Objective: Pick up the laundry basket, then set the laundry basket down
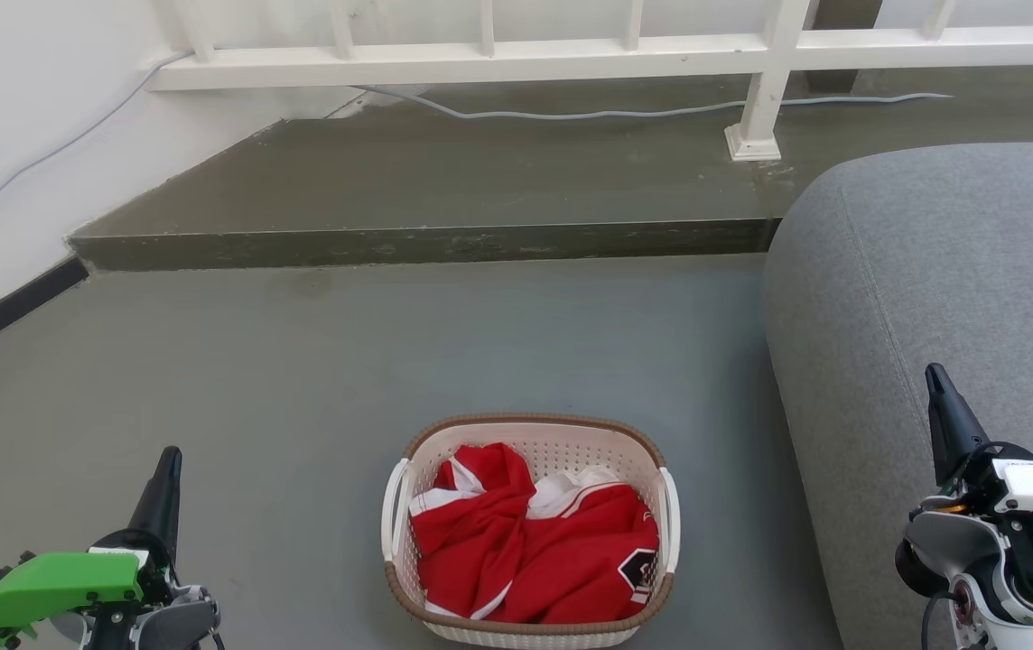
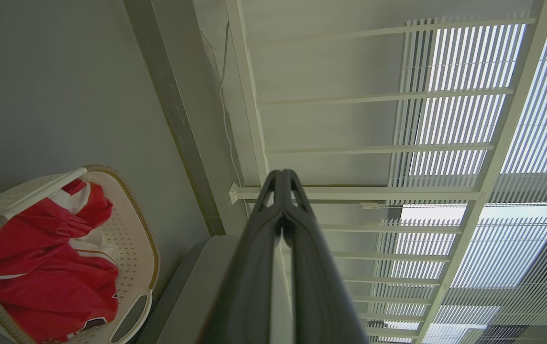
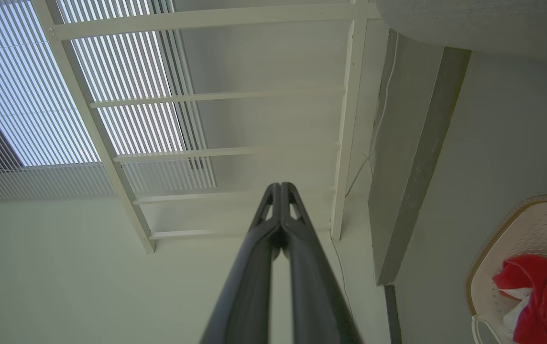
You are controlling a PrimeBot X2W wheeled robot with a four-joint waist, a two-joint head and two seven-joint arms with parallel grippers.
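Centrally low in the head view: laundry basket (image 1: 535,421) upright on the grey floor (image 1: 300,379), red-and-white garment (image 1: 525,551) heaped inside, grey sofa (image 1: 932,271) just right of it. Left hand (image 1: 171,460) at lower left, right hand (image 1: 935,375) at lower right, both well apart from the basket.

Lower left of the left wrist view: basket again; left hand clenched on nothing.

Lower right of the right wrist view: basket edge; right hand likewise clenched, empty.

Probably light, stiff-walled, contents soft; best taken by the two white side handles (image 1: 390,519) and kept level.
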